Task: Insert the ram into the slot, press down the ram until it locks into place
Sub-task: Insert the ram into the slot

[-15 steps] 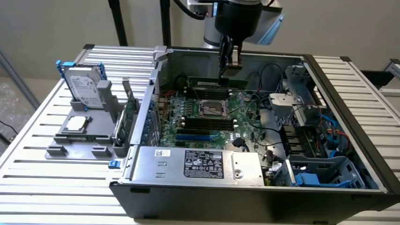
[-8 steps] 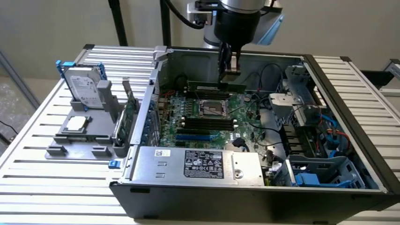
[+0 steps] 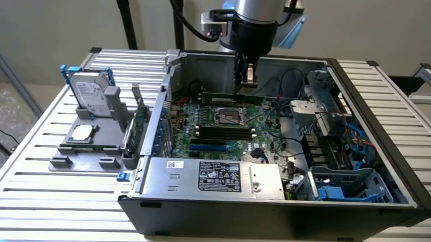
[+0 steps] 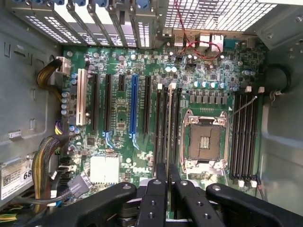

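My gripper (image 3: 247, 80) hangs inside the open computer case, shut on the ram (image 3: 232, 97), a thin green stick held level above the motherboard (image 3: 202, 146). In the wrist view the ram (image 4: 168, 123) shows edge-on as a thin line running out from between the two black fingers (image 4: 156, 198). It lies along a group of parallel black memory slots (image 4: 162, 127) beside the silver processor socket (image 4: 203, 139). A second group of black slots (image 4: 244, 137) sits on the socket's other side. In the exterior view black slots (image 3: 222, 132) lie below the processor socket (image 3: 227, 116). The ram is clear of the board.
A grey stand (image 3: 88, 146) on the exterior view's left carries a hard drive (image 3: 91, 96), a processor chip (image 3: 82, 132) and a green expansion card (image 3: 140, 126). The power supply (image 3: 215, 176) fills the case's front. A drive cage (image 3: 323, 111) and cables crowd the exterior view's right.
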